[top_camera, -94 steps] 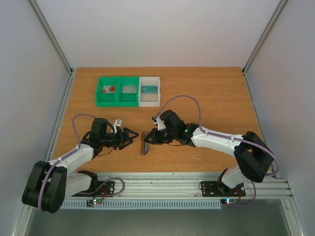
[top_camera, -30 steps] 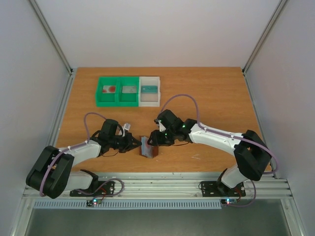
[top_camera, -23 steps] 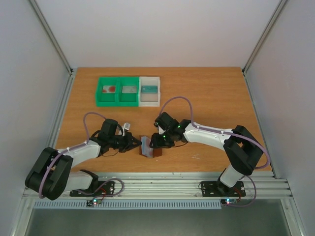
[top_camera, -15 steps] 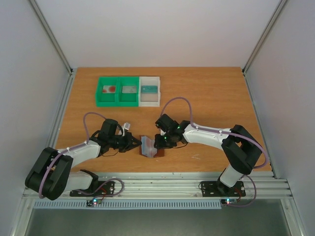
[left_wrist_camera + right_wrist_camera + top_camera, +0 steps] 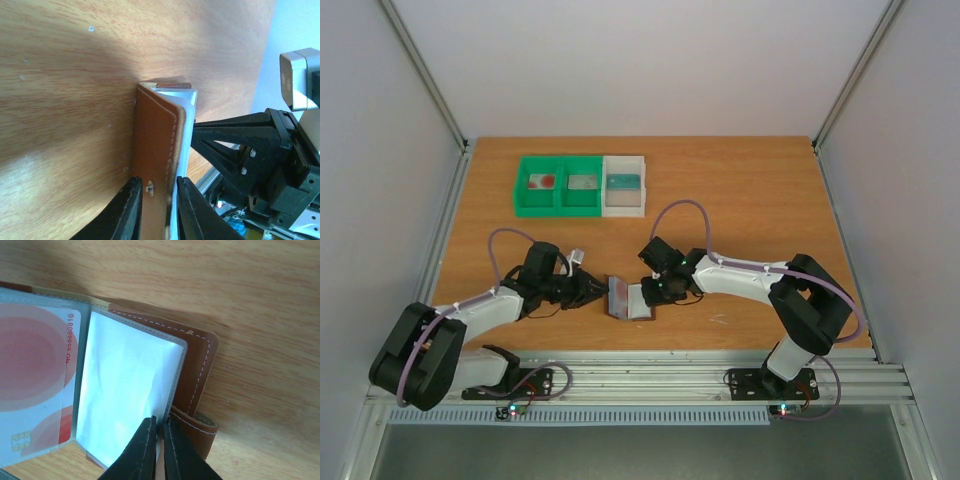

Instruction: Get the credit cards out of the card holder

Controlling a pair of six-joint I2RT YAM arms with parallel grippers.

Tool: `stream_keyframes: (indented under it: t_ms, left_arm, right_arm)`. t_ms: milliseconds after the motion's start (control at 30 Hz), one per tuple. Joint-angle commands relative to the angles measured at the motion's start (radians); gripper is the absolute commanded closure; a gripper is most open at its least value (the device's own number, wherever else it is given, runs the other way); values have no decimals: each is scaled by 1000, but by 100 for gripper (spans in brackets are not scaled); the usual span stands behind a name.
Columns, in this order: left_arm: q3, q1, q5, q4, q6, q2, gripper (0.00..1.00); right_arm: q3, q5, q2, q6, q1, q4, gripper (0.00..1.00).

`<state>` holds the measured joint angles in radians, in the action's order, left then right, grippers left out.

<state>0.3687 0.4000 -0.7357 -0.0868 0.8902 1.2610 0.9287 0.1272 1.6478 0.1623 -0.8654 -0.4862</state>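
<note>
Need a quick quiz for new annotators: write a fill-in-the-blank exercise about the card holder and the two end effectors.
The card showing through the card holder's plastic is ____. The clear sleeve beside it is pinched at its edge by the end effector of the ____ arm. The snap stud lies between the tips of the ____ arm's end effector.
Missing words: red; right; left.

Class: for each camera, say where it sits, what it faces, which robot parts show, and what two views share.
Top external: above and behind, looking down at the table; both arms.
Left wrist: low, facing the card holder's brown cover; left gripper, right gripper beyond.
Right wrist: above the open card holder; right gripper pinching a clear sleeve.
Shared by both wrists: the card holder.
</note>
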Motion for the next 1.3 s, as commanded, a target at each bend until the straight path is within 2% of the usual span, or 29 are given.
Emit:
stream_keyframes:
  t_ms: [0,133,200,300,400,533,700,867,1033,1167,1267]
  left_arm:
    - [2,3,30,28,-22,-41,75]
    - [29,3,99,163,-53,-96,59]
    - [50,4,140,235,-78,-126,56]
    - [73,4,167,299,-95,-178,61]
    - [101,8,132,321,-93,-222,63]
    - [141,52,135,333,-83,-252,66]
    - [132,89,107,214,-25,-207,72]
    - [119,130,106,102,-18,-86,77]
    - [75,166,135,-119,15,3,82]
    - [63,172,154,-166,12,74,85]
    - [38,172,165,-206,9,119,85]
  right_arm:
    - [-19,-22,-17,-8,-7,25,96]
    - [-40,-14,-34,-17,-7,50,99]
    - [-50,-21,-45,-17,-7,52,99]
    - [-59,-33,-62,-8,-7,47,99]
    - [-54,-2,-87,-6,-7,27,99]
    - [-51,6,-157,-7,-7,16,99]
    - [-56,14,-176,2,-7,50,99]
    - [-80,15,-152,10,-7,61,99]
    - [-128,-53,-163,1,-6,57,99]
    - [-113,-73,-177,-7,-6,4,89]
    - [-63,-19,-222,-2,-9,-44,81]
